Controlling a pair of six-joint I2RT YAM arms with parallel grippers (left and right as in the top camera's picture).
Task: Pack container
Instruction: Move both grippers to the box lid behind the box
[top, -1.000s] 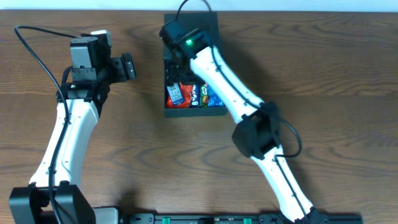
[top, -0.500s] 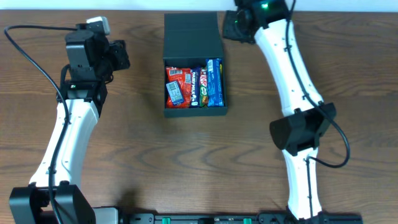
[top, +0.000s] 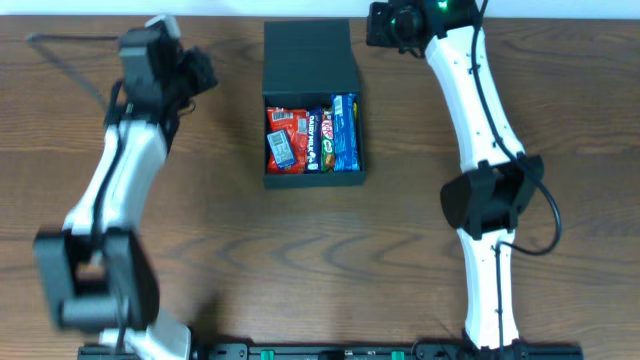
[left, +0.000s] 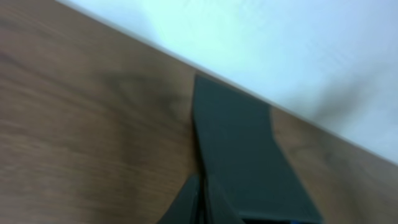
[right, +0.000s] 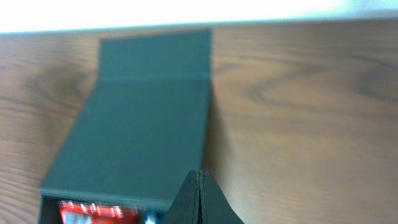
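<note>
The black container (top: 310, 60) stands at the table's far middle, its flap lid lying open behind it. It holds several snack packets (top: 310, 140) in red, green and blue wrappers. My left gripper (top: 203, 72) is shut and empty, left of the container; its wrist view shows the container's lid (left: 242, 149) just past the fingertips (left: 202, 199). My right gripper (top: 374, 22) is shut and empty, at the container's far right corner. Its wrist view shows the lid (right: 143, 130), a red packet (right: 93, 213) under its edge, and the closed fingers (right: 200, 199).
The brown wooden table (top: 300, 260) runs around the container. Its far edge (top: 500, 18) meets a white wall right behind both grippers. Black cables trail from both arms.
My left gripper has swung up and right toward the container's left side. My right gripper, over the container a second ago, has moved well up and away to beyond its far right corner.
</note>
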